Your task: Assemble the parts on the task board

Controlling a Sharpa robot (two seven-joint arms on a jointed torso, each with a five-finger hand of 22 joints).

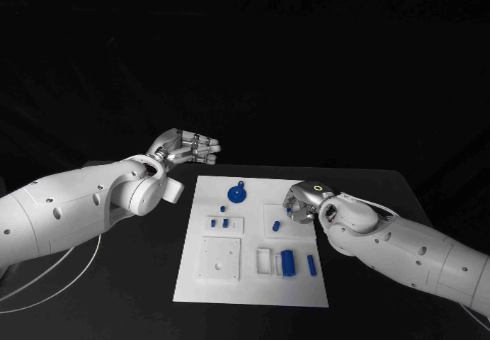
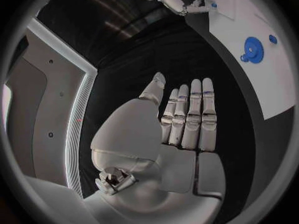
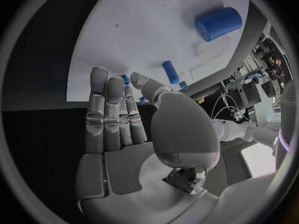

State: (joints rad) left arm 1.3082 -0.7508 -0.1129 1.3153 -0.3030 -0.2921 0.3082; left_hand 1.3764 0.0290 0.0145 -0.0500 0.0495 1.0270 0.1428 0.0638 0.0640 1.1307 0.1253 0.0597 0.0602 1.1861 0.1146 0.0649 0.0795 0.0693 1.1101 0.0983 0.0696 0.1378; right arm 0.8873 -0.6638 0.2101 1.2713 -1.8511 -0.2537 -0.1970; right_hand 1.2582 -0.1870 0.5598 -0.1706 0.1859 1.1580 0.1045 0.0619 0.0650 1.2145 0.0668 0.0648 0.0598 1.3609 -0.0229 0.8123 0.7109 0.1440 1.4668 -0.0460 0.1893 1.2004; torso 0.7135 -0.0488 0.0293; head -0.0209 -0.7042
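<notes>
The white task board [image 1: 255,283] lies in the middle of the table. On it are a blue gear [image 1: 237,193], two short blue pegs [image 1: 219,223], a small blue piece [image 1: 275,226], a thick blue cylinder [image 1: 288,263] and a slim blue peg [image 1: 311,264]. My right hand [image 1: 303,202] hovers at the board's right edge, fingers curled in towards the thumb, with a small blue part [image 1: 289,207] at its fingertips. My left hand [image 1: 189,147] is raised beyond the board's far left corner, fingers [image 2: 190,117] stretched out and holding nothing.
White raised blocks with sockets [image 1: 221,258] and a slotted holder [image 1: 265,261] sit on the near half of the board. Bare black table [image 1: 122,283] surrounds the board. The left wrist view shows the gear [image 2: 252,50] on the board.
</notes>
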